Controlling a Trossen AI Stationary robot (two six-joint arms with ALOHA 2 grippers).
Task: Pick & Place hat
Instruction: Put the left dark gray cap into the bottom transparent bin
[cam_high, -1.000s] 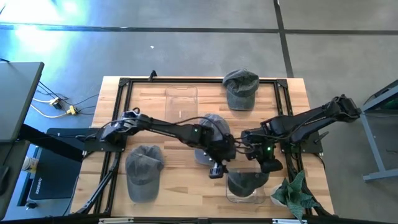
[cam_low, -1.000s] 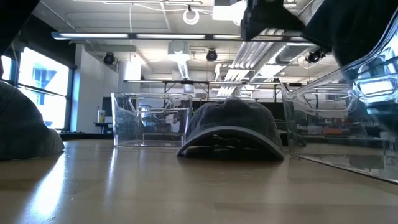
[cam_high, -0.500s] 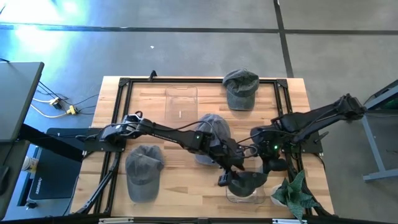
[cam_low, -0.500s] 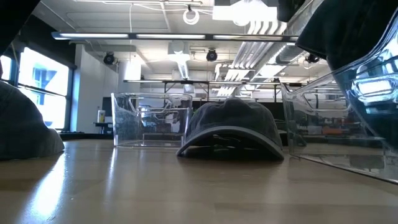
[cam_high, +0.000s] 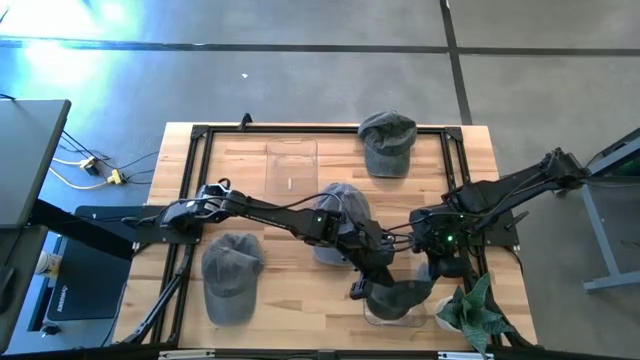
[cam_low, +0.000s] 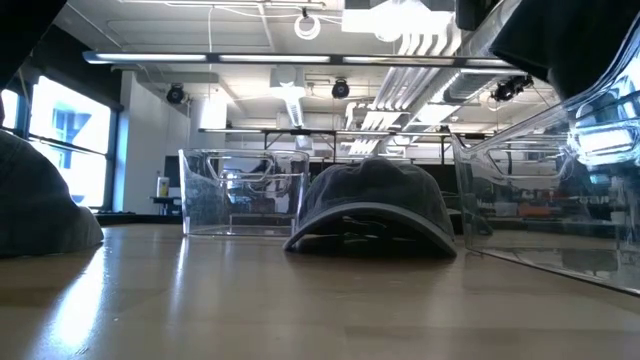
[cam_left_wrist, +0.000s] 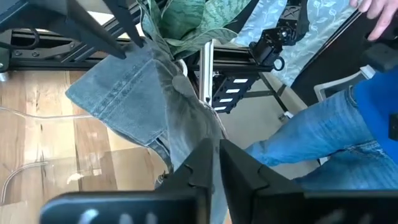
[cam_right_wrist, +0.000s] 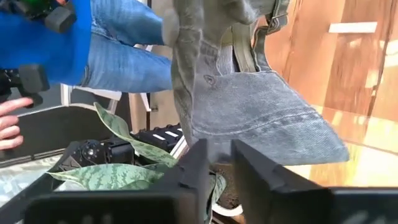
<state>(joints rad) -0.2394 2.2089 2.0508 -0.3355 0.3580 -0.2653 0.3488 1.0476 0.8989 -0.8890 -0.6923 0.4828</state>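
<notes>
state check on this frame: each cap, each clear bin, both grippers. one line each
Grey denim cap over the near clear bin: held up by the left gripper.
Near clear plastic bin: upright.
Left gripper: shut on the cap.
Right gripper: slightly open at the cap's edge.
Far clear plastic bin: upright, empty.
Green cap at the far edge: lying flat.
Grey cap near the left arm's base: lying flat.

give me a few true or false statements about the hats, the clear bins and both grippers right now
1. The left gripper holds one denim hat over the clear bin at the near edge. True: only the left gripper is shut on it.
2. The far clear bin holds a hat. False: it is empty.
3. Three other hats lie on the table. True.
4. The potted plant stands at the far left corner. False: it stands at the near right corner.
</notes>
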